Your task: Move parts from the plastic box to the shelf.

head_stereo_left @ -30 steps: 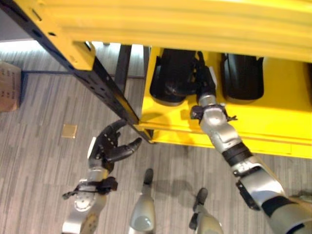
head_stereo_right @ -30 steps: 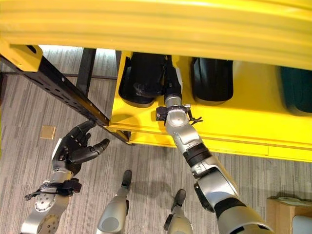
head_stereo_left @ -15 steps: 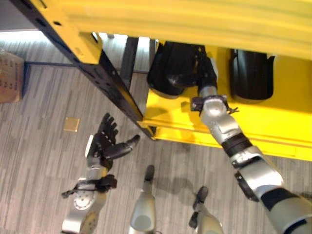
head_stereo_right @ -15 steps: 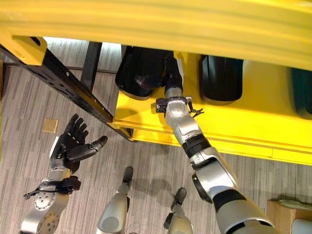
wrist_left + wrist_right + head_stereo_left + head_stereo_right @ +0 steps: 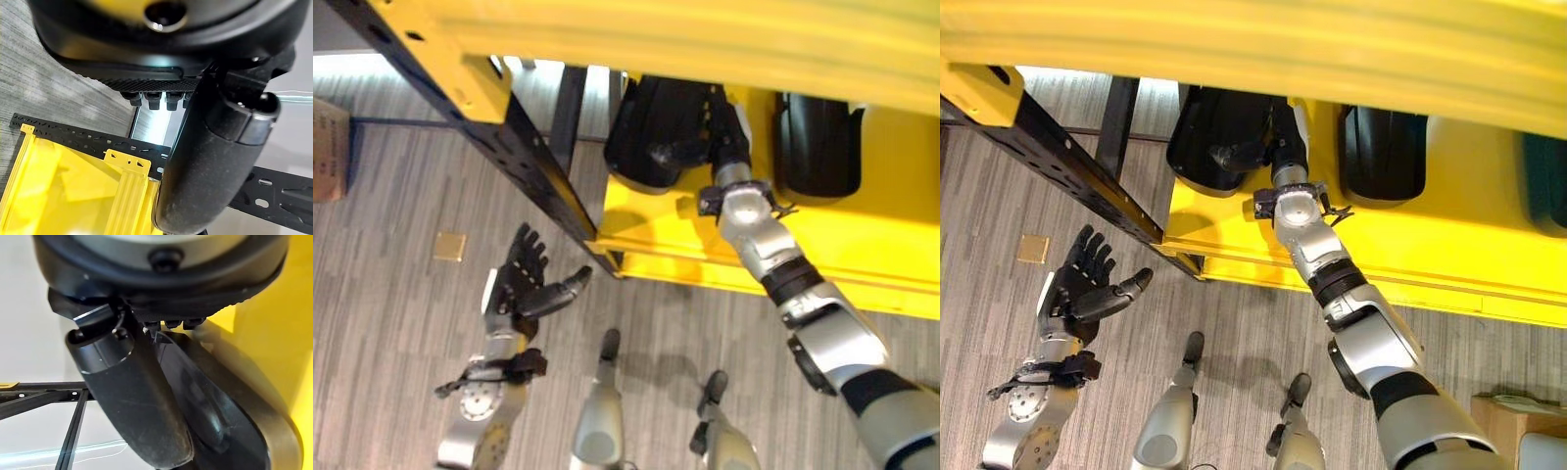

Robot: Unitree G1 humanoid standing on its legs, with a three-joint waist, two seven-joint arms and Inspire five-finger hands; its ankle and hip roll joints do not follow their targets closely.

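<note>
A black moulded part (image 5: 656, 137) lies at the left end of the yellow shelf (image 5: 862, 245), partly hidden under the upper yellow beam (image 5: 705, 39). My right hand (image 5: 726, 137) reaches into the shelf and is open at this part. In the right wrist view its thumb (image 5: 129, 401) lies against the part's curved rim (image 5: 220, 416). A second black part (image 5: 818, 142) stands on the shelf to the right of my hand, and a third dark one (image 5: 1547, 181) stands at the far right. My left hand (image 5: 519, 289) hangs open over the floor, holding nothing.
A black perforated shelf upright (image 5: 529, 176) runs diagonally between my two hands. A cardboard box (image 5: 328, 147) stands on the floor at far left, and a small tan square (image 5: 448, 246) lies on the carpet. Another box (image 5: 1513, 421) sits at the lower right.
My left hand's fingers have straightened from a loose curl to spread open. My right hand has stayed on the black part. The camera has shifted slightly.
</note>
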